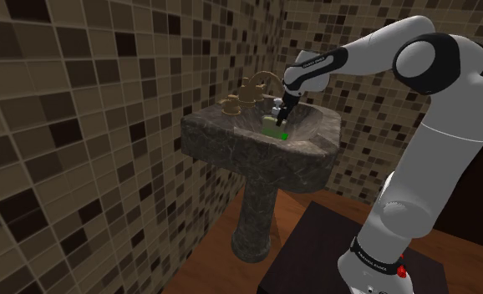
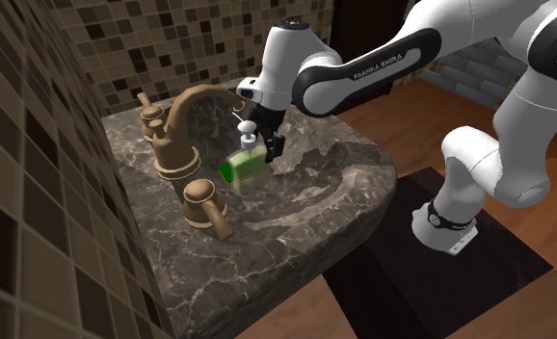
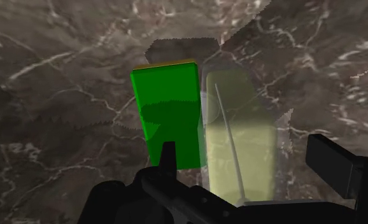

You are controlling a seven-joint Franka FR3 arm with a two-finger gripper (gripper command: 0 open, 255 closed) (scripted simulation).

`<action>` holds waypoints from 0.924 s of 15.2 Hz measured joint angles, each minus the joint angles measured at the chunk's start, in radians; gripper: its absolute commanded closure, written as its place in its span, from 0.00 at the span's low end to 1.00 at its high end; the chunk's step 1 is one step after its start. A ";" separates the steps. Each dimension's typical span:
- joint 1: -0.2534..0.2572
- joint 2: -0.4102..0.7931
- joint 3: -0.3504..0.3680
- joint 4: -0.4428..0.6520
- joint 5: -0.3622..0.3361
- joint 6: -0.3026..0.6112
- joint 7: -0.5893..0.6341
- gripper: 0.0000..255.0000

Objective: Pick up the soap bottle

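Closest to us in the shoulder view, the dark box stand [image 1: 315, 242] sits on a wooden floor [image 1: 223, 267]. The white arm [image 1: 432, 125] rises from it and reaches toward that view's left, out over the sink.

Down at the business end, the end effector [image 3: 247, 153] hangs in the basin with its black fingers [image 3: 168, 156] set wide apart. And there's the soap bottle [image 3: 240, 121], a pale yellowish see-through body, right between them. But look at the wrist view: there's a gap on each side and neither finger touches it, so nothing is gripped.

Tucked against the bottle's side is a bright green block [image 3: 167, 108], and one fingertip overlaps it from the hand camera's angle.

In the second exterior view, the bottle's white pump top [image 2: 248, 129] sits just beneath the tip of the bronze faucet [image 2: 185, 116].

All of this lies in the bowl of a dark, white-veined pedestal sink [image 1: 256, 150]. Two bronze handles [image 2: 204, 197] flank the spout on the rim. Behind, brown mosaic-tiled walls [image 1: 81, 125] close off the corner.
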 measured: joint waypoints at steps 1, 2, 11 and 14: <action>0.000 -0.001 0.000 -0.002 0.000 0.002 0.000 1.00; 0.000 -0.001 0.000 -0.003 0.000 0.003 0.000 1.00; 0.000 -0.003 0.000 0.001 -0.001 -0.003 0.001 1.00; 0.001 -0.014 0.002 0.024 -0.010 -0.035 0.008 1.00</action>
